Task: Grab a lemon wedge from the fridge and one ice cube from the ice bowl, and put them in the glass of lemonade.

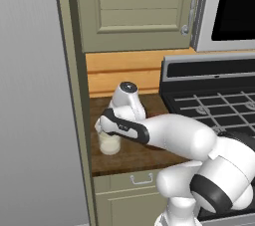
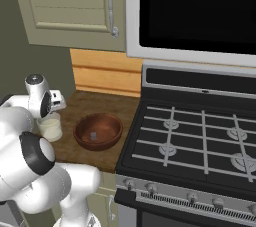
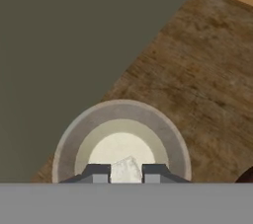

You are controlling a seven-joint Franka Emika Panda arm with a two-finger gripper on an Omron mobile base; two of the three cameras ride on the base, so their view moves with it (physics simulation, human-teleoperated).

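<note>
Fridge: you see the fridge (image 1: pixel 30 95) as a flat grey wall filling the left of the left base view, top to bottom.
Cabinets: beside it, an upper cabinet (image 1: pixel 134 6) hangs at the top centre, and a drawer (image 1: pixel 134 179) with a small handle sits under the counter's front edge.
Counter: your work surface is a dark wooden counter (image 2: pixel 95 103), a narrow strip between the fridge side and the stove, backed by a light wood wall panel (image 2: pixel 105 73).
Glass: the glass of lemonade (image 1: pixel 109 144) stands at the left end of the counter, near the fridge side, holding pale liquid.
Gripper: your gripper (image 3: pixel 126 172) hangs directly above the glass mouth, fingers pinching a small whitish ice cube (image 3: pixel 126 169) between them.
Bowl: in the right base view the reddish-brown ice bowl (image 2: pixel 98 131) sits just right of the glass, with one small cube (image 2: pixel 93 134) in it.
Stove: to the right you have a black stove (image 2: pixel 200 136) with grates, knobs along its front.
Microwave: a dark microwave (image 2: pixel 200 11) fills the upper right.
</note>
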